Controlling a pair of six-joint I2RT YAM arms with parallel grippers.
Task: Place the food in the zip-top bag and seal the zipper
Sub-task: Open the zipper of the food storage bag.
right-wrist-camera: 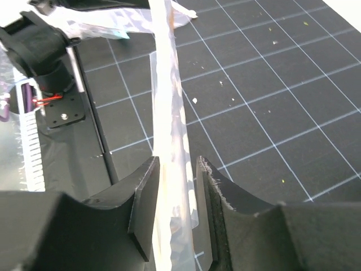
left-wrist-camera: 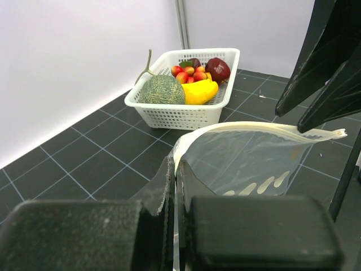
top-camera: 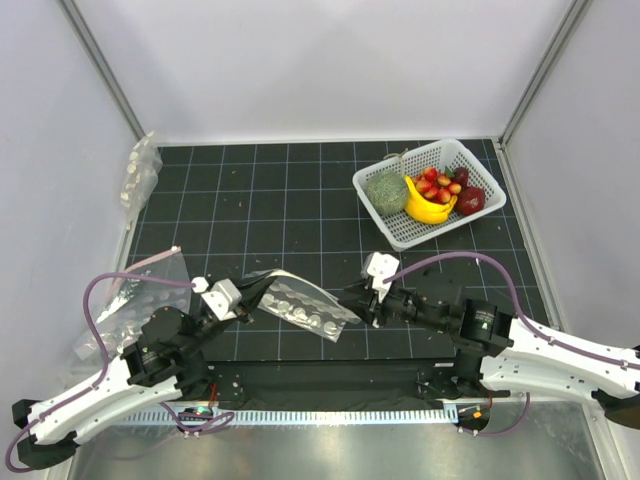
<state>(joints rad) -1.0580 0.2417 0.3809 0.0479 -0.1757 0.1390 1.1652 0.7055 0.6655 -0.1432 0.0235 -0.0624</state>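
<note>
Plain bags: clear spare bags (top-camera: 120, 320) lie at the far left of the table, beside the left arm; they are not the task's bag.
Left gripper: the left gripper (left-wrist-camera: 176, 195) is clamped tight on the zip-top bag (top-camera: 305, 308), with a fold of film at the bag's left corner pinched between its pads.
Bag position: the bag hangs between the two grippers at the near middle of the table, with its dotted panel sagging.
Zipper: the zipper (left-wrist-camera: 254, 129) runs along the upper edge as a pale strip. The mouth bows open below it, so it is not sealed.
Right gripper: the right gripper (right-wrist-camera: 176, 169) has its jaws partly apart on either side of the bag's right edge. Whether the pads actually bite the film cannot be told.
Basket: a white basket (top-camera: 400, 232) sits at the far right, well apart from the bag.
Food: the food (top-camera: 438, 186) is in the basket, a cluster of red fruits resting against a banana (top-camera: 425, 210), with a green melon (top-camera: 385, 190) to its left.
Bag handling: the bag is likely very light, limp and slippery. Only the seal strip has any stiffness, so the rim near the corners is the place to hold it.
Food handling: the fruits look small, light and probably firm. They sit crowded, so a pinch from above across the cluster looks best.
</note>
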